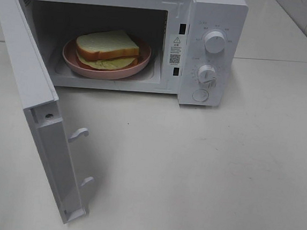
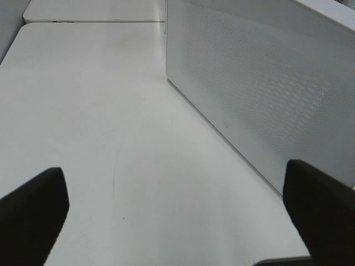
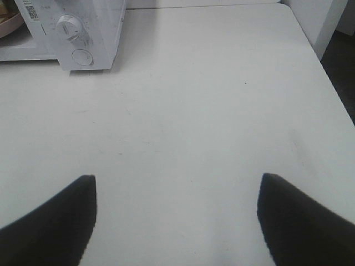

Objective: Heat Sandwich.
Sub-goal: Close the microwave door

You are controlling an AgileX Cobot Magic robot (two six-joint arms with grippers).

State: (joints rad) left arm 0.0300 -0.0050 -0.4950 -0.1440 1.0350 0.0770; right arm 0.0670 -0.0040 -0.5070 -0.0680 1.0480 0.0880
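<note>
A white table (image 1: 218,169) fills the scene, its top bare apart from faint scuffs. A white microwave (image 1: 226,24) stands directly on it at the far side, left of centre, with its door (image 1: 31,93) swung out toward the near left. A second table (image 1: 279,34) abuts the far edge along a thin seam.

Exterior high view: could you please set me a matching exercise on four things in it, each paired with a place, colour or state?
Things:
1. sandwich
2. plate
3. microwave door
4. upper knob

Descriptions:
A. swung open
B. on the control panel
C. pink
D. resting on the plate

Pairs: 1-D, 2-C, 3-A, 4-B
</note>
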